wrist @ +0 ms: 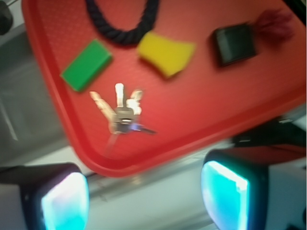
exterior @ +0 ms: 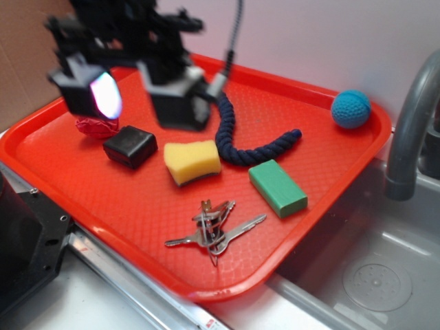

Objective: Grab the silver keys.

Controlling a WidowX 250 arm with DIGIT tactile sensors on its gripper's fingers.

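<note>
shiny thin metal silver keys (exterior: 216, 227) splayed on pebbled red tray (exterior: 103, 206), 6 o'clock edge.
gripper (exterior: 141, 89) blurred, spread wide, empty, at 11 o'clock; spongy yellow sponge (exterior: 192, 161) mid-tray.

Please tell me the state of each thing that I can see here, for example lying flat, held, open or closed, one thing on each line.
gripper: open, empty, raised above the tray's back left.
silver keys: lying flat, splayed, not held.
yellow sponge: lying flat, free.
green block: lying flat, free.
black box: resting on the tray, untouched.
dark blue rope: lying curved.
blue ball: resting in the far corner.
red tray: lying level beside the sink.
</note>
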